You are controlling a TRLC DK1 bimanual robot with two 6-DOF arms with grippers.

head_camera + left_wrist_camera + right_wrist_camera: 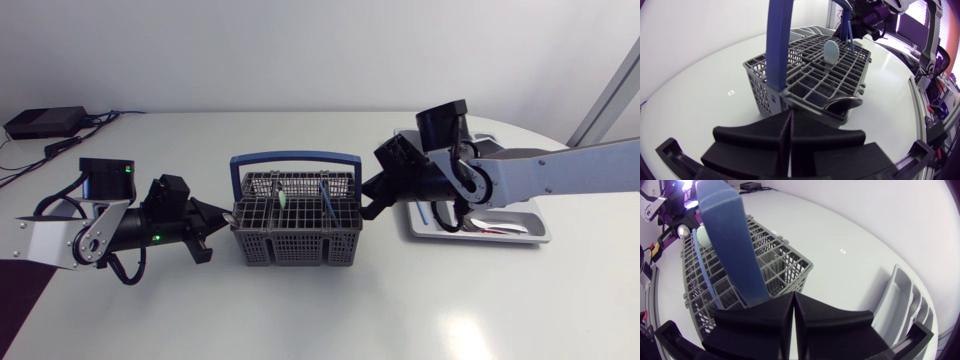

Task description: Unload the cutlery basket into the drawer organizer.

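Grey plastic basket (295, 238) with blue arched handle (295, 157): stands upright on the white table (450, 310), directly between the two pincers, one end wall facing each.

Left pincer (226, 215) (790, 119):
- Fingers pressed together along one seam, clamped on nothing.
- Tips level with the upper part of the basket's end wall, just ahead of it; contact cannot be judged.
- Handle root straight ahead of the tips and rising above them.

Right pincer (368, 208) (793, 299):
- Fingers likewise together, nothing held between them.
- Tips just beside the opposite end wall, with the blue handle immediately ahead and above.
- Organizer (540, 236) (900, 300) behind and to one side of this pincer, under the right arm.

Contents of the basket:
- Pale spoon (283, 197) (831, 51), bowl upward, in a middle compartment ahead of the left pincer.
- Blue utensil (325, 198) (849, 30), thin and leaning, beyond the spoon and nearer the right pincer.
- Dark rounded piece (842, 104) in the compartment closest to the left pincer; kind unclear.

Contents of the organizer:
- Silver cutlery (500, 226) lying flat in its compartments, partly hidden by the right arm.
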